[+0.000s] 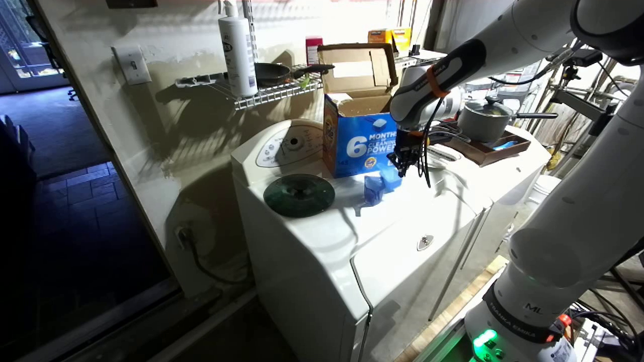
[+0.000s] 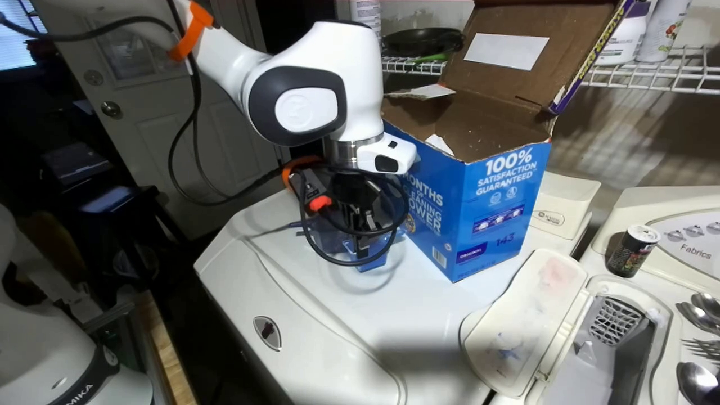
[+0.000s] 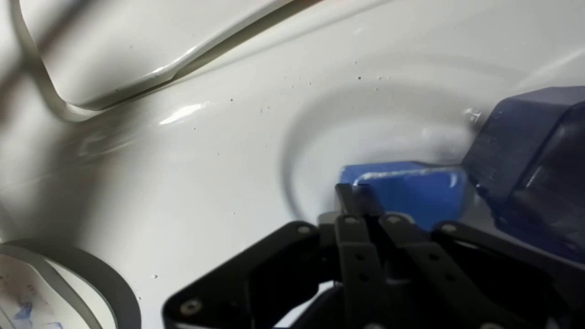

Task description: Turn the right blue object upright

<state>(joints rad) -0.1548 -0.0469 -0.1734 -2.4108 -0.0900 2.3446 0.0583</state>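
Note:
The right blue object (image 1: 391, 179) is a small bright-blue cup-like piece on the white machine top. It also shows under the gripper in an exterior view (image 2: 372, 261) and in the wrist view (image 3: 418, 194). My gripper (image 3: 358, 198) points down with its fingers close together at the piece's left edge. Both fingertips are just above the piece, so the thin wall is not pinched. The gripper also shows in both exterior views (image 1: 401, 170) (image 2: 360, 239). The second blue piece (image 1: 373, 190), darker, stands beside it and shows at the right in the wrist view (image 3: 525, 169).
A large open blue cardboard box (image 1: 359, 143) stands close behind the pieces. A dark-green round disc (image 1: 282, 201) lies to their left. A brown tray (image 1: 483, 160) with a pot (image 1: 483, 123) is farther right. An open white dispenser lid (image 2: 526, 320) and a can (image 2: 633, 250) show too.

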